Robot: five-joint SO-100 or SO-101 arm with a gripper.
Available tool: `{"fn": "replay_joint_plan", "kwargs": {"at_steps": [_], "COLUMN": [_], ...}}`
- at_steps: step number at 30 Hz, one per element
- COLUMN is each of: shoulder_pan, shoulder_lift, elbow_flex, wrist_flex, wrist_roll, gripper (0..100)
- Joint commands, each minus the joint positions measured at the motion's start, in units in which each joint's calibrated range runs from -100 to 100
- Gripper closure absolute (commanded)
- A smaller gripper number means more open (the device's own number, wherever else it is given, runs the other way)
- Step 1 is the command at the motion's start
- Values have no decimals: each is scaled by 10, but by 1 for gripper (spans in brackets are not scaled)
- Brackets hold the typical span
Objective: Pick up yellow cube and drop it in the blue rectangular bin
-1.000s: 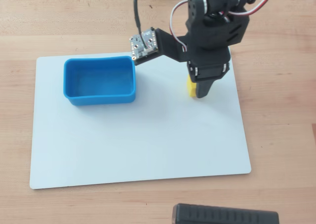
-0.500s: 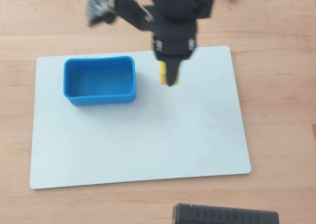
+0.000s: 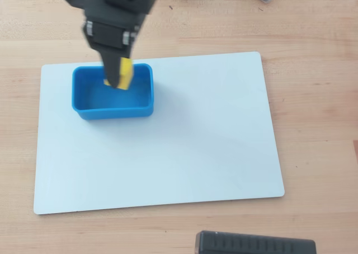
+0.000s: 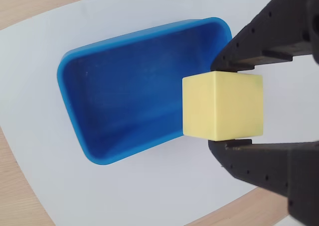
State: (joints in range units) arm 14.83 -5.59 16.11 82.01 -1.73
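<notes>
Blue rectangular bin [image 3: 112,106] — far wall behind the tool [image 3: 118,78] — arm cut off at top edge.

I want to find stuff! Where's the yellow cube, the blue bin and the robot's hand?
yellow cube [image 4: 222,105]: wrist view, middle of its front face.
blue bin [image 3: 114,111]: overhead view, near wall.
hand [image 4: 223,105]: wrist view, midway between the fingertips, clamped on the cube.

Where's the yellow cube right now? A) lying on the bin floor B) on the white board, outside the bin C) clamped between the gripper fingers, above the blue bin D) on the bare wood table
C: the wrist view shows the yellow cube pinched between the black fingers of the gripper, and the overhead view places it over the blue rectangular bin.
</notes>
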Motion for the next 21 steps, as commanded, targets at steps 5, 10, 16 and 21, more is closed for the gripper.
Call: {"fn": "replay_joint_plan", "kwargs": {"at_steps": [5, 10, 16, 21], "shoulder_pan": [47, 46, 35, 34], "shoulder_lift": [-52, -49, -41, -44], "elbow_flex": [41, 68, 88, 89], "wrist_flex": [-71, -95, -110, -110], "wrist_roll": [8, 8, 8, 6], "gripper": [96, 96, 89, 81]}}
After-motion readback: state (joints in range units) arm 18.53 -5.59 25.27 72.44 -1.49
